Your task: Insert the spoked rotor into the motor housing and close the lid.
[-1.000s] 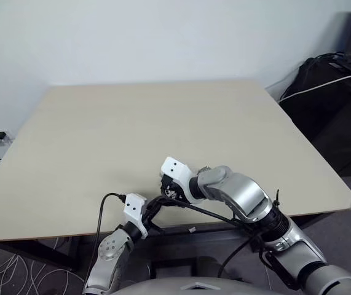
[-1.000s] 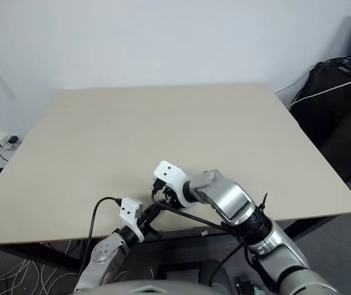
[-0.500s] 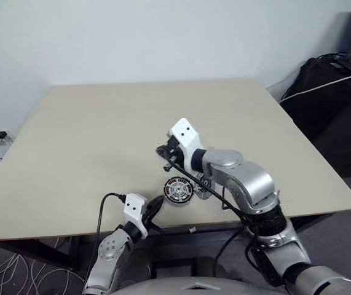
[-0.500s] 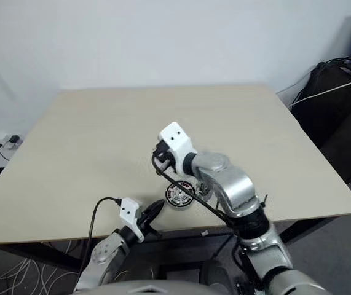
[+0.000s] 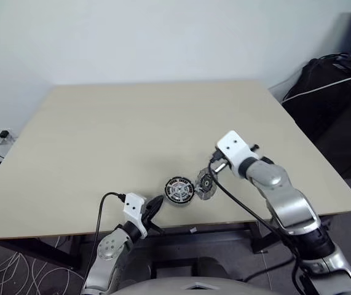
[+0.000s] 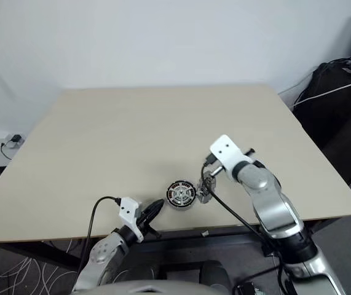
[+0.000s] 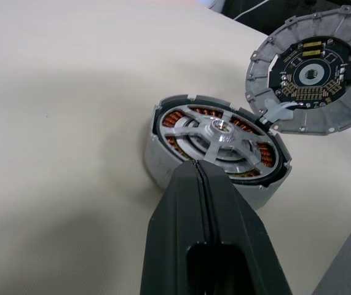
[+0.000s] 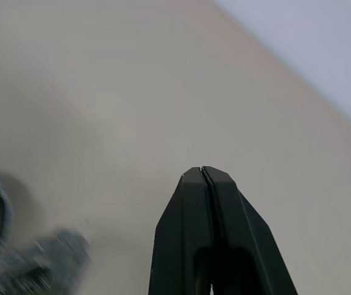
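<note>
Near the bench's front edge sits the motor housing, spoked rotor inside; the lid leans tilted at its right, seemingly rigid metal, best pinched by its rim; both the left hand and right hand are closed, empty.

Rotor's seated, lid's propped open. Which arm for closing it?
Right, probably. The flat silver-grey lid leans tilted against the right side of the copper-wound round motor housing, and the right claw, shut and empty, is just beyond it. The left claw, also shut, sits on the housing's near-left side.
</note>
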Controlling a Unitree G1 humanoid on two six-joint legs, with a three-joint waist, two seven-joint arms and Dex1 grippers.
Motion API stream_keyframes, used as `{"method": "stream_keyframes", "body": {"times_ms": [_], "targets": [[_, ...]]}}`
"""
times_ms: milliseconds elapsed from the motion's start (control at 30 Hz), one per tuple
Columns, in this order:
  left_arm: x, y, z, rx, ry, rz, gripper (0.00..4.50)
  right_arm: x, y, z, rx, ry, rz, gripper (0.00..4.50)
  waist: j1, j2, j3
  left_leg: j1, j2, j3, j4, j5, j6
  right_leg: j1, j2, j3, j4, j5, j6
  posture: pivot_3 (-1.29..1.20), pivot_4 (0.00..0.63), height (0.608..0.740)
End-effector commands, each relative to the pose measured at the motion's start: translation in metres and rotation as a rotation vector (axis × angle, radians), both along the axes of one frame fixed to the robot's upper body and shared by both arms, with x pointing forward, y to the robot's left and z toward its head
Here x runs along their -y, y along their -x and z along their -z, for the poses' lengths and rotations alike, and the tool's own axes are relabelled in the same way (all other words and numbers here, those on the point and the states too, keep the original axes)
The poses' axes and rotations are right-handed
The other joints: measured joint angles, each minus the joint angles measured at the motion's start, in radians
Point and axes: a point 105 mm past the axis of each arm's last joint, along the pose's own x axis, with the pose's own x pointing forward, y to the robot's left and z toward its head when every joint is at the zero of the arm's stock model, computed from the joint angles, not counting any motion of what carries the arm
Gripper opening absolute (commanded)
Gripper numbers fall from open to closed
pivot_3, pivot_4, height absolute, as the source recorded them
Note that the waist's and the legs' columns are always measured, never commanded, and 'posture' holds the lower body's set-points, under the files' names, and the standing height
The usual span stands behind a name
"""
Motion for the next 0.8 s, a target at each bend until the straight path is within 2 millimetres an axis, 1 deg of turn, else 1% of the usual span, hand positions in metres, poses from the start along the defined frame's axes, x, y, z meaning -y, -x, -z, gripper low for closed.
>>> {"method": "stream_keyframes", "body": {"times_ms": [33,167,233,300,433,567,700,800], "targets": [[0.002,-0.005,-0.017,0.059,0.023,0.003,0.00,0.014,0.008,0.001,0.012,0.015,0.052,0.03,0.002,0.000,0.000,0.000,0.000,0.000,0.000,0.000,0.000,0.000,0.000,0.000,0.000,0.000,0.000,0.00,0.000,0.740],[0.001,-0.004,-0.017,0.056,0.021,0.004,0.00,0.016,0.025,0.022,-0.064,-0.027,0.090,0.03,0.004,0.000,0.000,0.000,0.000,0.001,0.000,0.000,0.000,0.000,0.000,0.001,0.000,-0.002,0.003,0.00,0.000,0.740],[0.001,-0.004,-0.018,0.056,0.019,0.005,0.00,0.012,0.032,0.030,-0.090,-0.067,0.108,0.03,0.005,0.000,0.000,0.000,0.001,0.001,0.001,0.000,0.000,0.000,0.000,0.001,0.000,-0.002,0.003,0.00,0.000,0.740],[0.001,-0.004,-0.018,0.055,0.019,0.008,0.00,0.004,0.036,0.033,-0.101,-0.114,0.115,0.03,0.006,0.000,0.000,0.000,0.001,0.001,0.001,0.000,0.001,0.000,0.001,0.002,0.000,-0.002,0.003,0.00,0.000,0.740],[0.002,-0.004,-0.018,0.053,0.016,0.017,0.00,-0.016,0.041,0.036,-0.122,-0.203,0.108,0.03,0.007,0.000,0.000,0.000,0.001,0.001,0.002,0.000,0.001,0.000,0.001,0.002,0.000,-0.002,0.004,0.00,0.000,0.740],[0.001,-0.004,-0.018,0.053,0.009,0.026,0.00,-0.042,0.043,0.030,-0.130,-0.281,0.086,0.03,0.009,0.000,0.000,0.000,0.001,0.001,0.003,0.000,0.001,0.001,0.001,0.002,0.000,-0.001,0.004,0.00,0.000,0.740],[0.001,-0.004,-0.018,0.052,0.007,0.026,0.00,-0.065,0.042,0.024,-0.134,-0.298,0.072,0.03,0.008,0.000,0.000,0.000,0.001,0.001,0.002,0.000,0.001,0.000,0.001,0.002,0.000,-0.001,0.004,0.00,0.000,0.740],[0.001,-0.004,-0.017,0.050,0.007,0.026,0.00,-0.078,0.037,0.026,-0.139,-0.293,0.066,0.03,0.008,0.000,0.000,0.000,0.001,0.001,0.002,0.000,0.001,0.000,0.001,0.002,0.001,-0.001,0.004,0.00,0.000,0.740]]}}
